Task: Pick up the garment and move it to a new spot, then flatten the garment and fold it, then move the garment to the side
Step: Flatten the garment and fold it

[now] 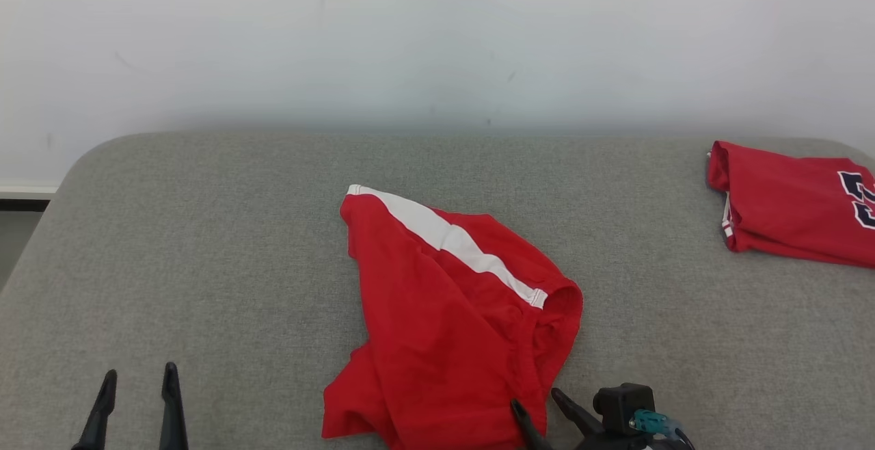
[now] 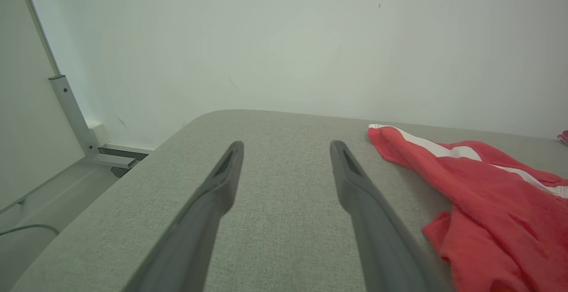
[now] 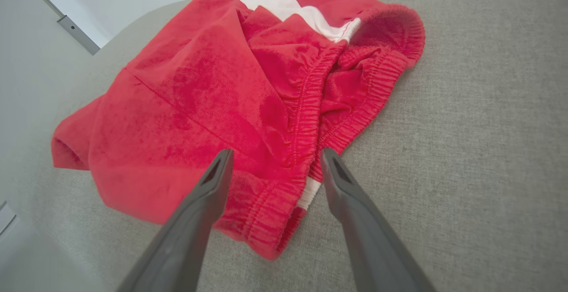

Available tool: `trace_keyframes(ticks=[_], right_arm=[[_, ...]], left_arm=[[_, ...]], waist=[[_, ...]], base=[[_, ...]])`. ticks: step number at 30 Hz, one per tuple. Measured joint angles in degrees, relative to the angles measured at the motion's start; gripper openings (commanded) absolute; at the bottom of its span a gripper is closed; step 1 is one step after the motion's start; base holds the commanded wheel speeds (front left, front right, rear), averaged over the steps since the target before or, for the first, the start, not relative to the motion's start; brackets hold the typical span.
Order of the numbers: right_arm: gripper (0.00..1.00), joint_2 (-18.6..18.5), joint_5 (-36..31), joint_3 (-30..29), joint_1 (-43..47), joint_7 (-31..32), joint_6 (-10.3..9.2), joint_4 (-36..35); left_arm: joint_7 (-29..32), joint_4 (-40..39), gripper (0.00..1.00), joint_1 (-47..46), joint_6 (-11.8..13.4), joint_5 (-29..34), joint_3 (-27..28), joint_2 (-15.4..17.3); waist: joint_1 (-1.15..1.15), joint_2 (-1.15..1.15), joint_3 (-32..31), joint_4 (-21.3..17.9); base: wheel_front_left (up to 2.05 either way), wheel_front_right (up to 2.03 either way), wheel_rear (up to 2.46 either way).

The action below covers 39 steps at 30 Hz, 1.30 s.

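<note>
Head view: the left gripper [image 1: 140, 376], fingers spread, is over the bare grey table [image 1: 205, 231]; the right gripper [image 1: 536, 401], also spread and empty, is at the near edge of the crumpled red shorts [image 1: 451, 299]. Left wrist view: bare table runs ahead to its rounded far edge, with the shorts to the right. Right wrist view: the fingers straddle the shorts' elastic edge, with bare table to the right.
</note>
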Motion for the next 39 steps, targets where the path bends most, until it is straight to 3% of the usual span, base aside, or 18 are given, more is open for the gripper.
trace_keyframes(ticks=[7,8,9,10,14,19,26,35,36,37,39], right_arm=[[1.0,-0.13,-0.02,0.42,-1.1,2.19,0.0,4.64],[0.94,-0.14,0.1,0.62,-1.27,2.52,0.0,5.11],[0.42,-0.13,0.56,0.96,-1.44,2.68,0.0,5.36],[0.0,-0.12,1.04,1.19,-1.5,2.48,0.0,5.42],[0.0,-0.29,2.12,0.4,-3.47,-1.18,0.0,4.57],[0.0,-3.37,2.89,-5.77,-6.1,-5.83,0.0,0.73],[0.0,-8.5,2.08,-17.11,-4.26,-4.42,0.0,-2.57],[0.0,-8.4,-0.79,-21.37,-3.17,-2.87,0.0,-3.34],[0.19,-8.36,-0.93,-21.36,-3.35,-2.52,0.0,-2.97],[1.0,-8.21,-1.16,-21.35,-3.42,-2.41,0.0,-2.68],[1.0,-7.86,-1.98,-21.51,-3.57,-3.15,0.0,-2.48]], left_arm=[[0.0,2.42,1.0,-0.85,-2.93,2.11,0.64,-1.27],[0.0,2.5,1.0,-0.98,-3.16,2.48,1.02,-1.57],[0.0,2.56,1.0,-1.04,-3.35,2.59,1.32,-1.82],[0.0,2.67,1.0,-1.07,-3.45,2.74,1.6,-2.0],[0.0,2.77,1.0,-1.0,-3.93,3.6,3.18,-3.04],[0.0,2.66,1.0,-1.04,-4.89,4.25,3.79,-4.15],[0.0,2.7,1.0,-1.04,-5.87,5.45,4.17,-5.16],[0.0,3.41,1.0,-1.05,-6.76,6.56,4.24,-6.01],[0.0,3.53,1.0,-1.06,-6.87,6.57,4.17,-6.1],[0.0,3.61,1.0,-1.07,-6.89,6.64,4.11,-6.22],[0.0,3.76,1.0,-1.12,-6.97,6.84,4.02,-6.42]], waist=[[0.0,0.0,-0.2,1.22],[0.0,0.0,-0.23,1.33],[0.0,0.0,-0.26,1.37],[0.0,0.0,-0.28,1.37],[0.0,0.0,-0.34,0.78],[0.0,0.0,-0.54,0.23],[0.0,0.0,-0.98,0.26],[0.0,0.0,-0.9,0.4],[0.0,0.0,-0.91,0.39],[0.0,0.0,-0.94,0.39],[0.0,0.01,-1.04,0.41]], base=[[0.0,0.0,0.0],[0.0,0.0,0.0],[0.0,0.0,0.0],[0.0,0.0,0.0],[0.0,0.0,0.0],[0.0,0.0,0.0],[0.0,0.0,0.0],[0.0,0.0,0.0],[0.0,0.0,0.0],[0.0,0.0,0.0],[0.0,0.0,0.0]])
